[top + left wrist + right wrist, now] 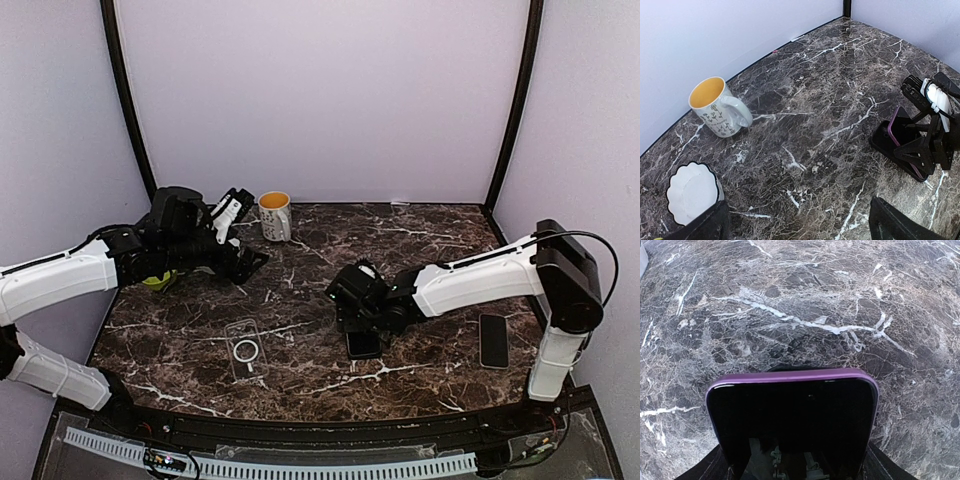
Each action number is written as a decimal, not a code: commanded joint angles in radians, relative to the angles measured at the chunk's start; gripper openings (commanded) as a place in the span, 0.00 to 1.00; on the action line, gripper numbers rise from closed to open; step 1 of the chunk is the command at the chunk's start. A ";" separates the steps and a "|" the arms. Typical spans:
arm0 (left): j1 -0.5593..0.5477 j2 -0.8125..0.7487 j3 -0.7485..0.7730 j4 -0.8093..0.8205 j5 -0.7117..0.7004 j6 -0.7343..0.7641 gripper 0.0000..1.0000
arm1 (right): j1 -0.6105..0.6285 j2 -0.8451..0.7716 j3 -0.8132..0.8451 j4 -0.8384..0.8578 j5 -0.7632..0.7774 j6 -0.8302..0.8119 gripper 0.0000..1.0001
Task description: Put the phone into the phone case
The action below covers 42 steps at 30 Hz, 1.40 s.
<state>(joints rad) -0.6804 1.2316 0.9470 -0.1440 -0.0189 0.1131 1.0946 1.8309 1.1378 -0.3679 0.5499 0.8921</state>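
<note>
Clamping the phone [792, 420] by its edges, right pincer [362, 322] holds it near the phone case [245, 348]; left pincer [240, 238] wide, empty.

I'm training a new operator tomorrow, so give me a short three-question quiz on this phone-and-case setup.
1. True or false: the left gripper is holding the phone case.
2. What is the right gripper closed on? A) nothing B) the purple-edged phone C) the phone case
3. How many phones show in the top view?
Key: 1 false, it is open and the case lies bare on the table; 2 B; 3 two, the gripped one and a black phone lying flat farther right.
</note>
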 commanded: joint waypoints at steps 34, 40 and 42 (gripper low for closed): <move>0.006 -0.029 -0.022 0.024 0.016 0.016 0.99 | -0.002 0.107 0.049 -0.031 0.024 -0.080 0.87; 0.006 -0.028 -0.022 0.024 0.016 0.017 0.99 | -0.002 0.085 0.071 -0.053 0.008 -0.130 0.91; 0.006 -0.029 -0.022 0.024 0.017 0.017 0.99 | -0.002 0.070 0.091 -0.080 -0.013 -0.167 0.92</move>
<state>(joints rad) -0.6804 1.2308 0.9409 -0.1432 -0.0147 0.1204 1.0946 1.9205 1.1824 -0.3992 0.5571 0.7952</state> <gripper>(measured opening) 0.988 0.912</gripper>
